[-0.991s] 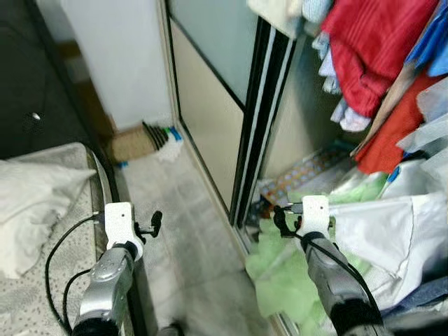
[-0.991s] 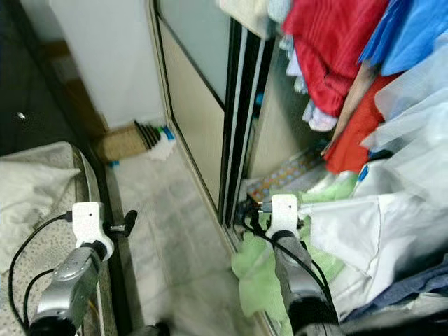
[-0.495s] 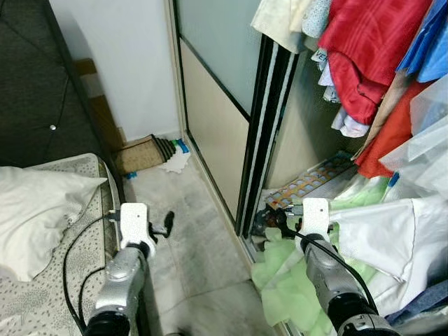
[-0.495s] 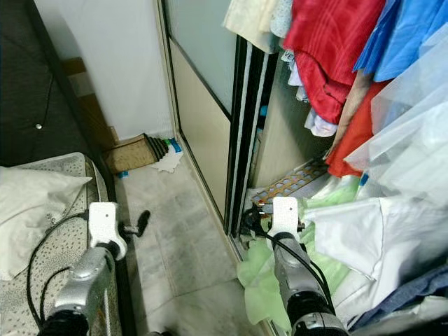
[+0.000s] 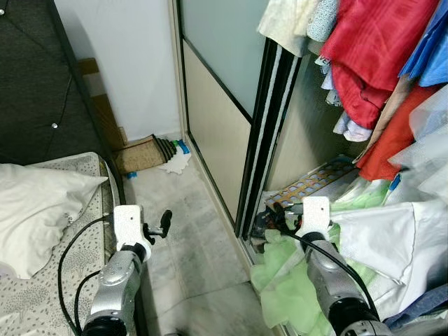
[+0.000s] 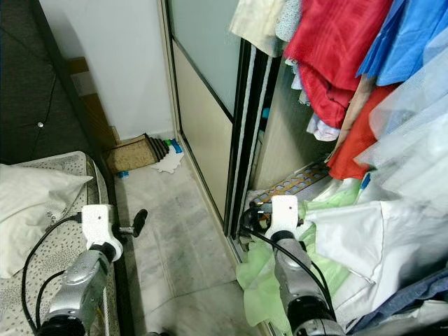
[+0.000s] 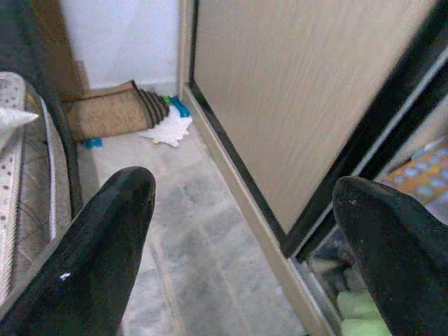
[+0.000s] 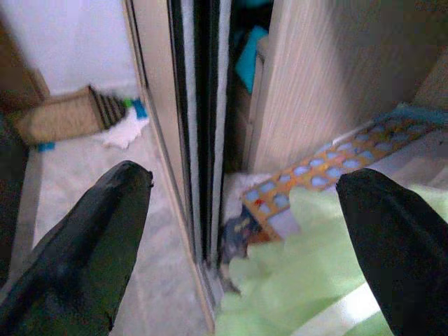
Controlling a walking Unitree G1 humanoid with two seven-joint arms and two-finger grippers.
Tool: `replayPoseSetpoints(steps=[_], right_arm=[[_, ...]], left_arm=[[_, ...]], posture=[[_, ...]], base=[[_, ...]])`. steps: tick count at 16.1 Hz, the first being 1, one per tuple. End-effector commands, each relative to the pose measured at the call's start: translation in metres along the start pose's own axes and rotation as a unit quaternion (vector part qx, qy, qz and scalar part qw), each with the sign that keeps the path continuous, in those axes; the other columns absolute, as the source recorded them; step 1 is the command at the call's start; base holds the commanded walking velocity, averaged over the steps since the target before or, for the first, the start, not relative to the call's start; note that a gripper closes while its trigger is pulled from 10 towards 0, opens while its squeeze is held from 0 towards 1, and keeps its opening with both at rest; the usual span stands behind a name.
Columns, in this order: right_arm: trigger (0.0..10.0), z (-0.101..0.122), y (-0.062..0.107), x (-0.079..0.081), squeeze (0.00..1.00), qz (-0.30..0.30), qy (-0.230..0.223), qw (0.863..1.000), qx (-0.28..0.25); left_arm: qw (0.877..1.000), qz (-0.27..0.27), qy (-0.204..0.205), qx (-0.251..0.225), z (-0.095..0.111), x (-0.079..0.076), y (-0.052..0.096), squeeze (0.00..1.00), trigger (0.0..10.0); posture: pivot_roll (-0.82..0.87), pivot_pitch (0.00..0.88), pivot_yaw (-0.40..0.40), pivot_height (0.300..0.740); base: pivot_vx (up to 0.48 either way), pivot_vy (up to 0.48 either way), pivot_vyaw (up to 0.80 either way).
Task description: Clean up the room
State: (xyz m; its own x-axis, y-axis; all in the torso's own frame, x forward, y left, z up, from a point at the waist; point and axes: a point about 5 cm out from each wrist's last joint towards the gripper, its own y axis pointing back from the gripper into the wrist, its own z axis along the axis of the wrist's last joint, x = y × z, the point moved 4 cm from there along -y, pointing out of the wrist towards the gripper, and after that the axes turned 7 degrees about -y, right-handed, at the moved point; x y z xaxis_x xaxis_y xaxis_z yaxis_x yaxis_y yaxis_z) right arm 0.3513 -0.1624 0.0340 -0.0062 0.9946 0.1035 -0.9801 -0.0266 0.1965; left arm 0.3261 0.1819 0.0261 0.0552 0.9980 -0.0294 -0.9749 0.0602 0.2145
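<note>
Clutter sits at both ends: a white pillow (image 5: 38, 210) on the bed (image 5: 56, 294), a white rag (image 5: 175, 163) on the floor by the corner. Left gripper (image 7: 238, 231) hovers spread over grey tiles; right gripper (image 8: 241, 231), also spread, hangs above green cloth (image 5: 283, 280) spilling from the wardrobe (image 5: 269, 119).

Grey tiled floor (image 5: 189, 231) carries a white rag (image 5: 175, 163) beside a brown mat (image 5: 140, 152)

A home bedroom — bed (image 5: 42, 280) with pillow (image 5: 38, 210), sliding wardrobe (image 5: 224, 119) with hanging clothes (image 5: 371, 63), tiled floor (image 5: 189, 245)
</note>
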Motion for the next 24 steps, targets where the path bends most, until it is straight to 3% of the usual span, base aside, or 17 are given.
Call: replayPoseSetpoints(steps=[1,8,13,20,24], right_arm=[[10.0,0.004,0.001,-0.003,0.0,-0.004,0.004,1.0,-0.009],[10.0,0.007,0.002,-0.003,0.0,0.005,0.001,1.0,-0.008],[10.0,0.009,0.004,0.0,0.0,0.012,-0.003,1.0,-0.008],[10.0,0.014,0.005,0.002,0.0,0.021,-0.006,1.0,-0.011],[10.0,0.015,0.005,0.004,0.0,0.027,-0.005,1.0,-0.009]], left_arm=[[1.0,0.0,0.004,-0.007,0.006,0.003,0.0,0.0,10.0],[1.0,-0.012,0.005,-0.019,0.016,-0.005,0.0,0.0,10.0],[1.0,-0.001,0.016,-0.021,0.019,0.001,0.004,0.0,10.0],[1.0,0.007,-0.009,-0.022,0.025,-0.001,0.006,0.0,10.0],[1.0,0.0,0.0,-0.021,0.026,-0.003,0.007,0.0,10.0]], posture=[[0.04,0.044,-0.019,0.74],[0.04,0.068,-0.04,0.74],[0.04,0.087,-0.035,0.74],[0.04,0.102,-0.032,0.74],[0.04,0.105,-0.033,0.74]], base=[[0.0,0.0,0.8],[0.0,0.0,0.8],[0.0,0.0,0.8],[0.0,0.0,0.8],[0.0,0.0,0.8]])
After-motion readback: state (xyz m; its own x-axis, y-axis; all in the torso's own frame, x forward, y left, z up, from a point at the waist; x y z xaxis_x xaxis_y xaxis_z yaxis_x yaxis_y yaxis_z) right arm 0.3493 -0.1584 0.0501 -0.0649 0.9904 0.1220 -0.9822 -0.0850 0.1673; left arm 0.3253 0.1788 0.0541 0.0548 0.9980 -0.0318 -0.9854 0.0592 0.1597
